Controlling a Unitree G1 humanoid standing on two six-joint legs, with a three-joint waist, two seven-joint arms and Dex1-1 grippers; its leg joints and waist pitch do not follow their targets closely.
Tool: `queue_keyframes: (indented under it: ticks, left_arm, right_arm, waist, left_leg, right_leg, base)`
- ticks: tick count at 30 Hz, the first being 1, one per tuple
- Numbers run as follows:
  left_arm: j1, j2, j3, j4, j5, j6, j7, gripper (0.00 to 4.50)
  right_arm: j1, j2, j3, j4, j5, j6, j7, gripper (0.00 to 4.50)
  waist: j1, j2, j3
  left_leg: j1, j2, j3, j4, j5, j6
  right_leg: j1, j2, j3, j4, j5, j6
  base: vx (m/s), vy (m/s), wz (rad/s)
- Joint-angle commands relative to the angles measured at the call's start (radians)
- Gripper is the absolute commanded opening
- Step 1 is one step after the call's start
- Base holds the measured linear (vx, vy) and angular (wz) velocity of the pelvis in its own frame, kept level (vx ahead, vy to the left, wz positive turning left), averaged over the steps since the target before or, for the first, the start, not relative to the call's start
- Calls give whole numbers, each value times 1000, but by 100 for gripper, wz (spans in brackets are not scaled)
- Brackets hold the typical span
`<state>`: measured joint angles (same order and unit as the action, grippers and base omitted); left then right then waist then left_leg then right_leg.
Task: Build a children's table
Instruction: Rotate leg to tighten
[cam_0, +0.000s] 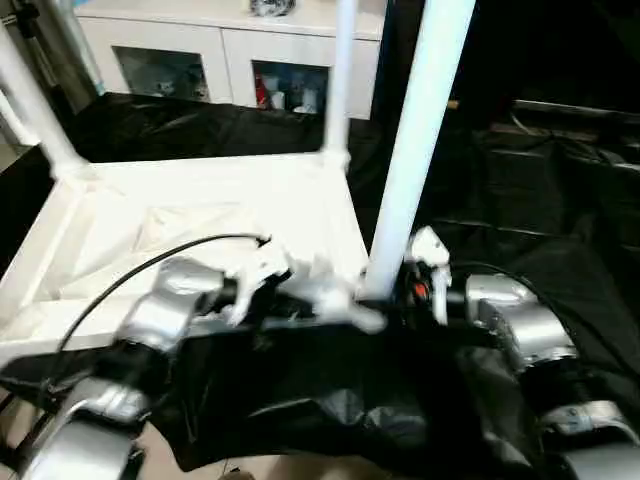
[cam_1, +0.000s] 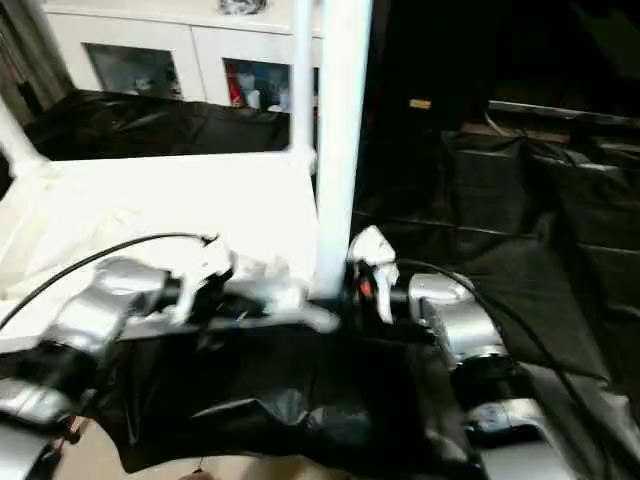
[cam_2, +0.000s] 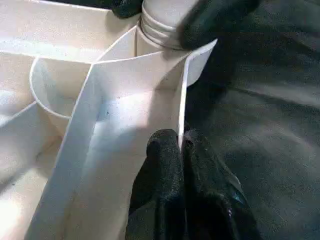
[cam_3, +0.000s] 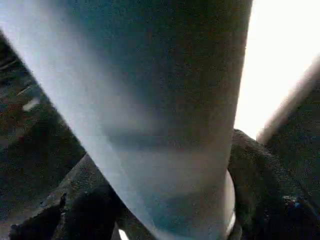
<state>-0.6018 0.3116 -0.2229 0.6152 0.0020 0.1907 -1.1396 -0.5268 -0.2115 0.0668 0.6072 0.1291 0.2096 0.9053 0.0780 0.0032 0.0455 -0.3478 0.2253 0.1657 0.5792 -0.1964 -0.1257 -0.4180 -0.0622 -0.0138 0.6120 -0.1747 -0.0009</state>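
Standing upside down on the black sheet (cam_0: 560, 200), the tabletop (cam_0: 210, 215) shows its ribbed underside, with 3 legs rising from its corners: one at the far left (cam_0: 30, 100), one at the far right (cam_0: 340, 80), and the near leg (cam_0: 420, 140) at the near right corner, close to both arms.

The left tool (cam_2: 181, 150) is pinched shut on the thin rim of the tabletop beside that corner socket, its black fingertips (cam_2: 165, 155) pressed on either side of the wall. The right tool (cam_0: 405, 285) sits at the base of the near leg with its fingers around the tube; whether it truly grips or merely brackets it, I cannot tell, since the close view shows mostly the leg (cam_3: 150, 125) with dark finger shapes beside it.

The main risk is the near leg seating crooked. It already looks tilted against the far ones, so pushing or twisting now could jam it at an angle or pop it out of the socket. A loose hold by the right tool would let the tall leg topple sideways. The left pinch is on a narrow edge; if it slips, the light tabletop could skid across the slick sheet and spoil the alignment.
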Motion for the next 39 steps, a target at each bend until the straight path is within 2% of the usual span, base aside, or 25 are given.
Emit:
queue_keyframes:
  ticks: [1,2,3,4,5,6,7,9,10,11,12,13,15,18,21,23,25,30,31,35,39]
  left_arm:
    - [-62,-77,63,19,-26,3,166,0]
    - [-62,-77,63,19,-26,3,166,0]
    - [-80,-103,68,44,-18,1,230,0]
    - [-87,-120,71,55,-18,0,258,0]
    - [-92,-132,73,62,-17,-1,276,0]
    - [-98,-148,76,72,-16,-5,297,0]
    - [-104,-165,78,82,-16,-9,312,0]
    - [-106,-182,75,84,-16,-14,323,0]
    - [-105,-187,75,82,-13,-14,324,0]
    - [-101,-190,72,73,-15,-15,312,0]
    - [-98,-191,71,66,-17,-17,300,0]
    - [-94,-189,69,59,-20,-20,284,0]
    - [-87,-182,64,51,-25,-30,258,0]
    - [-71,-158,54,29,-31,-32,206,0]
    - [-58,-140,47,13,-38,-35,163,0]
    - [-29,-96,30,-31,-60,-37,53,0]
    - [-21,-82,25,-45,-67,-38,18,0]
    - [3,-34,10,-82,-78,-30,-81,0]
    - [12,-16,2,-95,-81,-28,-116,0]
    - [31,25,-7,-124,-90,-15,-189,0]
    - [37,43,-8,-135,-99,1,-220,0]
  right_arm:
    - [-8,109,48,65,-13,30,-117,260]
    - [-8,109,48,65,-13,30,-117,260]
    - [-23,149,38,112,-27,27,-219,260]
    - [-31,177,33,136,-38,16,-283,259]
    - [-36,196,30,152,-45,8,-327,259]
    - [-45,219,24,169,-53,-4,-371,259]
    - [-56,239,25,188,-71,-25,-403,259]
    - [-66,256,33,200,-94,-65,-421,259]
    - [-70,259,34,204,-102,-84,-423,259]
    - [-72,261,21,203,-90,-94,-415,259]
    - [-74,260,7,203,-72,-96,-399,294]
    - [-76,257,-4,200,-54,-89,-381,294]
    - [-77,250,-15,196,-31,-79,-354,332]
    - [-71,219,-7,174,-19,-73,-283,345]
    - [-65,185,18,155,-32,-85,-209,357]
    - [-45,102,66,95,-25,-76,-37,357]
    - [-38,77,79,75,-21,-74,17,357]
    - [-9,-6,110,0,-7,-60,187,357]
    - [-3,-30,115,-13,-4,-53,228,357]
    - [9,-84,129,-47,8,-21,325,357]
    - [15,-107,142,-61,11,2,371,357]
  waist:
    - [-7,-5,-56]
    - [-10,-6,-57]
    - [-12,-4,-57]
    - [-14,2,-56]
    - [-18,-2,-56]
    - [-18,2,-59]
    - [-19,2,-59]
    - [-21,7,-61]
    - [-20,6,-61]
    - [-19,7,-62]
    - [-19,9,-62]
    - [-19,9,-62]
    - [-20,12,-61]
    - [-20,14,-63]
    - [-20,13,-66]
    - [-17,10,-66]
    - [-16,10,-66]
    - [-8,8,-63]
    - [-5,10,-63]
    - [1,6,-60]
    - [9,5,-61]
  left_leg:
    - [-5,-15,15,-67,-173,-1]
    - [-4,-16,15,-67,-176,-2]
    - [-4,-14,15,-66,-175,-1]
    - [-2,-14,15,-66,-183,-2]
    - [-6,-17,14,-68,-179,-3]
    - [-5,-16,14,-67,-173,-2]
    - [-6,-16,15,-66,-171,0]
    - [-9,-18,14,-65,-169,4]
    - [-8,-18,15,-65,-171,8]
    - [-9,-18,15,-63,-168,16]
    - [-10,-18,15,-63,-164,24]
    - [-10,-18,16,-63,-163,27]
    - [-9,-17,16,-64,-174,35]
    - [-9,-16,15,-63,-174,40]
    - [-13,-15,16,-59,-139,54]
    - [-13,-14,17,-57,-129,70]
    - [-13,-14,18,-56,-124,76]
    - [-8,-7,22,-56,-146,83]
    - [-7,-6,22,-57,-150,82]
    - [-6,-5,21,-60,-170,68]
    - [-6,-5,21,-60,-151,65]
  right_leg:
    - [54,-45,19,-79,-279,-182]
    - [55,-45,19,-80,-284,-179]
    - [53,-45,20,-80,-275,-180]
    - [50,-44,20,-81,-274,-183]
    - [54,-43,18,-81,-272,-182]
    - [54,-43,19,-79,-258,-182]
    - [54,-43,20,-80,-249,-183]
    - [57,-43,19,-77,-229,-190]
    - [56,-42,19,-79,-228,-190]
    - [59,-42,19,-77,-211,-193]
    - [59,-42,19,-76,-194,-198]
    - [59,-42,19,-76,-188,-200]
    - [59,-41,18,-77,-186,-206]
    - [60,-42,18,-75,-175,-214]
    - [66,-41,17,-67,-93,-236]
    - [69,-40,17,-63,-58,-248]
    - [69,-40,17,-61,-45,-252]
    - [63,-39,16,-65,-90,-259]
    - [61,-40,16,-65,-101,-259]
    - [58,-42,17,-68,-153,-244]
    - [58,-42,16,-65,-138,-242]
  base:
    - [0,0,0]
    - [0,0,0]
    - [0,0,0]
    - [0,0,0]
    - [0,0,0]
    - [0,0,0]
    - [0,0,0]
    - [0,0,0]
    - [0,0,0]
    - [0,0,0]
    - [0,0,0]
    - [0,0,0]
    - [0,0,0]
    - [0,0,0]
    - [0,0,0]
    - [0,0,0]
    - [0,0,0]
    - [0,0,0]
    - [0,0,0]
    - [0,0,0]
    - [0,0,0]
